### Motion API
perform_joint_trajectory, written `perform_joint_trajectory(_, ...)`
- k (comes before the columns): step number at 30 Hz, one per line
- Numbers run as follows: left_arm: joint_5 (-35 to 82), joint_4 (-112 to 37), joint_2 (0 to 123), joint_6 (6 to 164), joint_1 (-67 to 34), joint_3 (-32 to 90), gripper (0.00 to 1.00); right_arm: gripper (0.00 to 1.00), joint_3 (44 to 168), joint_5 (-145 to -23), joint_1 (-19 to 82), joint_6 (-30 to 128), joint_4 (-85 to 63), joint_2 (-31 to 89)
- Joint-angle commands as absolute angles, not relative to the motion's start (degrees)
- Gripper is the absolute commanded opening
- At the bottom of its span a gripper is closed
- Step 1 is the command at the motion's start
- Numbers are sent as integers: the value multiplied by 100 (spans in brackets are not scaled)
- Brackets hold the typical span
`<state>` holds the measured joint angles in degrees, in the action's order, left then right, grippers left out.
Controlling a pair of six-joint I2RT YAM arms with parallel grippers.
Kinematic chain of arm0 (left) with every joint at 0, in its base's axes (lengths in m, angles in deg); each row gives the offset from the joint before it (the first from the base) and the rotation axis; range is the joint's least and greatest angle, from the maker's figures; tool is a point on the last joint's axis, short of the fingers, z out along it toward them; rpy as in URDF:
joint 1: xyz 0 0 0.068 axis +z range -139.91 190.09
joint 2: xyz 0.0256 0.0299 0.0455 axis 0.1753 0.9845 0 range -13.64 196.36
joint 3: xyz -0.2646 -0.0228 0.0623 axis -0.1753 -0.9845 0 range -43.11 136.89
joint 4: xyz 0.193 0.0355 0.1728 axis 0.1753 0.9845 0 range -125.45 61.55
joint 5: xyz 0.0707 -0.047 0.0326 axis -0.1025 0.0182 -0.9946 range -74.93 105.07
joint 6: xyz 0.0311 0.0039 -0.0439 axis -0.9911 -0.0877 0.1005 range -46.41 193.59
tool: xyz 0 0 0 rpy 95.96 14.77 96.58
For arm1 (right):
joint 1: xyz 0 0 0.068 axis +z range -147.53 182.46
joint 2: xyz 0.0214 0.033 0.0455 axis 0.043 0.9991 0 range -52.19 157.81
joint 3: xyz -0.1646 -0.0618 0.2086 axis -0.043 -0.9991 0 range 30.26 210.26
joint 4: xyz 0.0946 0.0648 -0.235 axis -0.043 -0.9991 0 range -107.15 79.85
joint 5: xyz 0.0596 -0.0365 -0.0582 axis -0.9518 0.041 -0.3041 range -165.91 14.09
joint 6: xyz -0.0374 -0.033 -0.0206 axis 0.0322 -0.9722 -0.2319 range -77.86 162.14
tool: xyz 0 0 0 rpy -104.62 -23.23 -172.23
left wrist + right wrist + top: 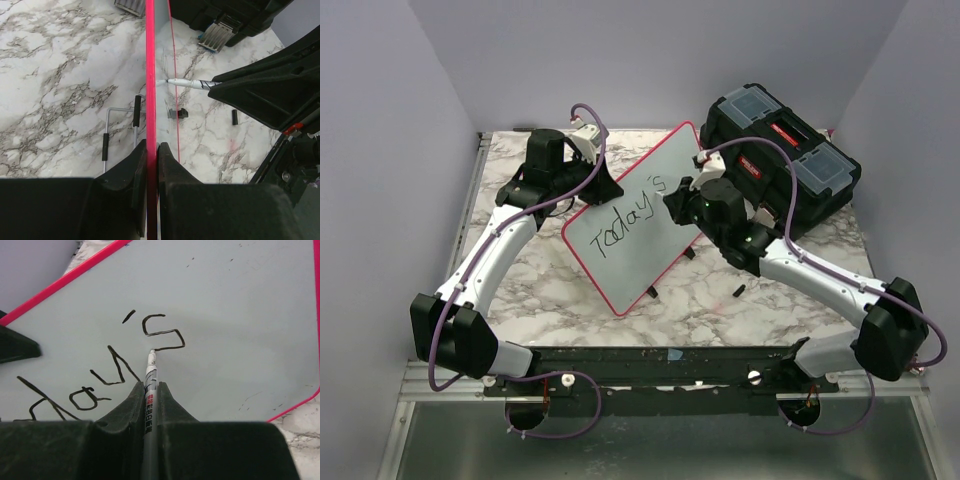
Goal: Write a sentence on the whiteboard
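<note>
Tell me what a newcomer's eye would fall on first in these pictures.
First the whiteboard, red-rimmed and propped up at the middle of the table, with "Today's" written in black. Next the right gripper, shut on a marker whose tip sits at the final s, while the left gripper clamps the board's rim. A black toolbox stands behind on the right.

Toolbox (pixel 790 150) blocks behind the whiteboard (pixel 620 265); table (pixel 710 300) in front lies mostly open.
</note>
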<state>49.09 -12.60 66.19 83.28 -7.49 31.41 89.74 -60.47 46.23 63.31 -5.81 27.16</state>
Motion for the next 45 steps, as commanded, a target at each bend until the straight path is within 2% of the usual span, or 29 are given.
perform_joint_trajectory(1, 5010, -1215, 6634, 7869, -863, 3063, 0, 1, 8751, -6244, 4656, 6482, -636, 2379)
perform_joint_trajectory(7, 4989, -1215, 6625, 7882, -863, 3066, 0, 1, 8243, -6592, 4665, 6459, -601, 1931)
perform_joint_trajectory(21, 4882, -1220, 6630, 7923, -863, 3078, 0, 1, 7179, -9343, 4767, 6006, 602, 1713)
perform_joint_trajectory(24, 4860, -1215, 6669, 7935, -854, 3106, 0, 1, 7190, -9596, 4904, 5938, 758, 1787)
perform_joint_trajectory(32, 4796, -1167, 6722, 7991, -854, 3124, 0, 1, 7301, -9292, 5240, 5849, 822, 1967)
perform_joint_trajectory(41, 4760, -1121, 6862, 8010, -854, 3168, 0, 1, 7228, -8009, 6082, 5670, 1074, 2016)
perform_joint_trajectory(45, 4750, -1121, 6858, 8009, -854, 3141, 0, 1, 7256, -7775, 6135, 5714, 1125, 2120)
